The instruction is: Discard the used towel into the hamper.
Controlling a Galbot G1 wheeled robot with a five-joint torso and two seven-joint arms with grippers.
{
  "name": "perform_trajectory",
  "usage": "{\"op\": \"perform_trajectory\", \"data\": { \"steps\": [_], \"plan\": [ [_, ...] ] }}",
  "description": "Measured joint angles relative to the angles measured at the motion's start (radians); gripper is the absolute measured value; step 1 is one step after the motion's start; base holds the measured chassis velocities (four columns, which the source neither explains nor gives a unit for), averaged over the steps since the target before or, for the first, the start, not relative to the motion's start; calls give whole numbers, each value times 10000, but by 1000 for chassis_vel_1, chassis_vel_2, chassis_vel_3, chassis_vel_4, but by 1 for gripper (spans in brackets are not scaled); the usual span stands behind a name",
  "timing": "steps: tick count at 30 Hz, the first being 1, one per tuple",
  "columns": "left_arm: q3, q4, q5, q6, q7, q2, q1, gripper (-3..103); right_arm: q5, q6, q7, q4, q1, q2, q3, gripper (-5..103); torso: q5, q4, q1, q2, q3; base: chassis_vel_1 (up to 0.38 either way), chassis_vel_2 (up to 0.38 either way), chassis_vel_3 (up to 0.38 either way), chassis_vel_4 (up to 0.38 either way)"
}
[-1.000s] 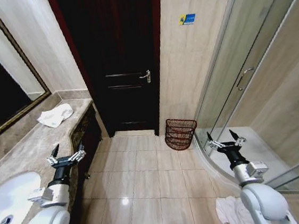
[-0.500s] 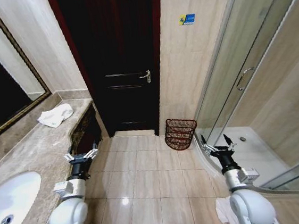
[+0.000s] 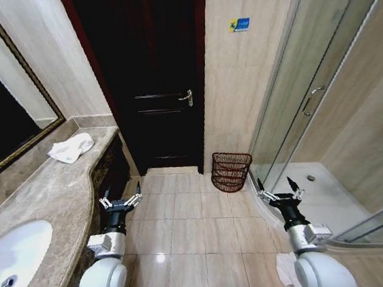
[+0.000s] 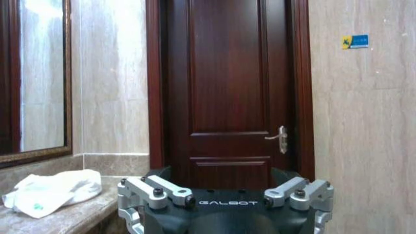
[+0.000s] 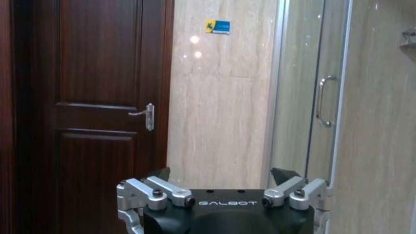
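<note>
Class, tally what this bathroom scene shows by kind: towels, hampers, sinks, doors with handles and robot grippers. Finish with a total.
Towels: 2, one on the counter, one on the floor
Hampers: 1
Sinks: 1
Doors with handles: 2, wooden door, shower door
Grippers: 2, left gripper, right gripper
Total: 8

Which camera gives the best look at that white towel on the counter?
The left wrist view: the towel lies crumpled, large and near. The head view shows it small, at the counter's far end.
</note>
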Motion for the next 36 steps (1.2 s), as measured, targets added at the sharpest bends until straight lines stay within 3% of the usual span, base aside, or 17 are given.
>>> {"op": "perform_trajectory", "data": {
  "steps": [36],
  "plan": [
    [-539,-145,-127,-34,180,-96,387,100,196,-273,-112,-248,743,-296,-109,100,0,0,0,0,0,-7,8,7,-9]
  ]
}}
